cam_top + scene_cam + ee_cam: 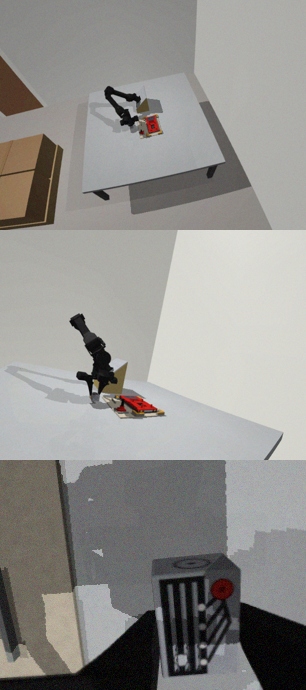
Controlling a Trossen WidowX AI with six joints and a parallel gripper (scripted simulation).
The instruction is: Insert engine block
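Observation:
The small grey engine block (95, 397) (182, 567) is between the fingertips of my gripper (95, 394) (194, 615), which is shut on it. The block is low, at or just above the table; the frames do not show clearly which. In the wrist view its face with black slots and a red disc is toward the camera. The red car body (149, 120) (128, 400) lies on the beige board (142, 126) (35, 520), to the right of the gripper in the exterior view. Its dark opening (152, 126) (141, 404) is uncovered. The rib cannot be made out.
A red base with a black upright stem (141, 132) (121, 409) stands on the board between the block and the car. Yellow-grey corner pieces hold the car's corners. A tan wedge-shaped block (143, 107) (117, 382) stands behind the board, close to the arm.

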